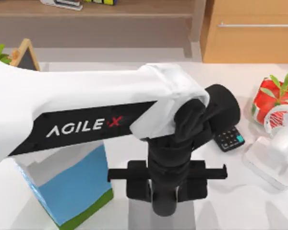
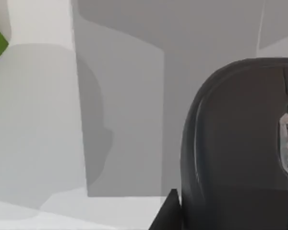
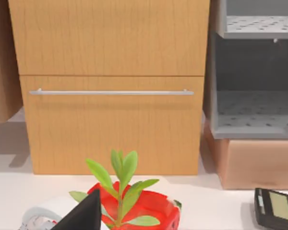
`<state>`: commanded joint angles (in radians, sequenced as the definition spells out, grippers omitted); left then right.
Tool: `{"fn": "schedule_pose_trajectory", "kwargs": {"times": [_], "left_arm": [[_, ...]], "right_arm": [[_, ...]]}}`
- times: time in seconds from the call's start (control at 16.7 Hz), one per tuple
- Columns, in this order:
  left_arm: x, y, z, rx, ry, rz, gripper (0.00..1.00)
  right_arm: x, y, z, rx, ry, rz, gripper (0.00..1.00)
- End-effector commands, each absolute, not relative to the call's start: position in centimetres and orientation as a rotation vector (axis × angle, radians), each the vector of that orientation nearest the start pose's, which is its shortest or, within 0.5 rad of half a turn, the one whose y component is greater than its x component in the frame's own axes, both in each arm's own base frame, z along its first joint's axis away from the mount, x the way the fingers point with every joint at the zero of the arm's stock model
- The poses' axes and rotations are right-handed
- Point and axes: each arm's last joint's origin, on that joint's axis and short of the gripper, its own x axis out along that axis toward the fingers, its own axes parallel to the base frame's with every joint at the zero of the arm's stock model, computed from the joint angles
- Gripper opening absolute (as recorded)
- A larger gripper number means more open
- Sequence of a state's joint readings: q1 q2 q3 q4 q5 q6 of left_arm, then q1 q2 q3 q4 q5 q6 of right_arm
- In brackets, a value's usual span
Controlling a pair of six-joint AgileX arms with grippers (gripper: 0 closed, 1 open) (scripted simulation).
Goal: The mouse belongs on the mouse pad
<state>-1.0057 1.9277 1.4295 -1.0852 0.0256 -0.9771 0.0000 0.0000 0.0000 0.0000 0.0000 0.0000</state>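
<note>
we carry the mouse [image 2: 240, 143] above the mouse pad [image 2: 125, 120] near the desk's front edge; left gripper [image 1: 164, 211] jaws: cannot tell. next, lower and release.

A white table [image 1: 240, 201] fills the near ground under even, soft light. Behind it stands a light wooden cabinet [image 3: 113, 86] with a drawer front and a long metal handle [image 3: 110, 92]. Beside the cabinet sits a grey shelf unit [image 3: 257, 72] with perforated shelves, resting on a brown box [image 3: 252, 163]. Farther left in the top view, a low wooden shelf [image 1: 96, 12] runs along the back
</note>
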Motion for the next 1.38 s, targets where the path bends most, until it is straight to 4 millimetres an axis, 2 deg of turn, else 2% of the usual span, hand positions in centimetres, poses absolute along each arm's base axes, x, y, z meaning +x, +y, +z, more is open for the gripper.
{"fn": "schedule_pose_trajectory", "kwargs": {"times": [0.42,0.84,1.08,1.32,1.38], "left_arm": [[19.5,-30.4,16.5,0.021,1.602,-0.013,0.00],[19.8,-30.5,15.4,-0.006,1.584,-0.029,0.00],[19.7,-30.2,14.0,0.013,1.600,-0.010,0.00],[19.6,-30.2,13.9,0.014,1.601,-0.009,0.00],[19.6,-30.2,13.9,0.014,1.601,-0.009,0.08]], "right_arm": [[10.6,-0.1,16.0,0.000,0.000,0.000,1.00],[10.6,-0.1,16.0,0.000,0.000,0.000,1.00],[10.6,-0.1,16.0,0.000,0.000,0.000,1.00],[10.6,-0.1,16.0,0.000,0.000,0.000,1.00],[10.6,-0.1,16.0,0.000,0.000,0.000,1.00]]}}
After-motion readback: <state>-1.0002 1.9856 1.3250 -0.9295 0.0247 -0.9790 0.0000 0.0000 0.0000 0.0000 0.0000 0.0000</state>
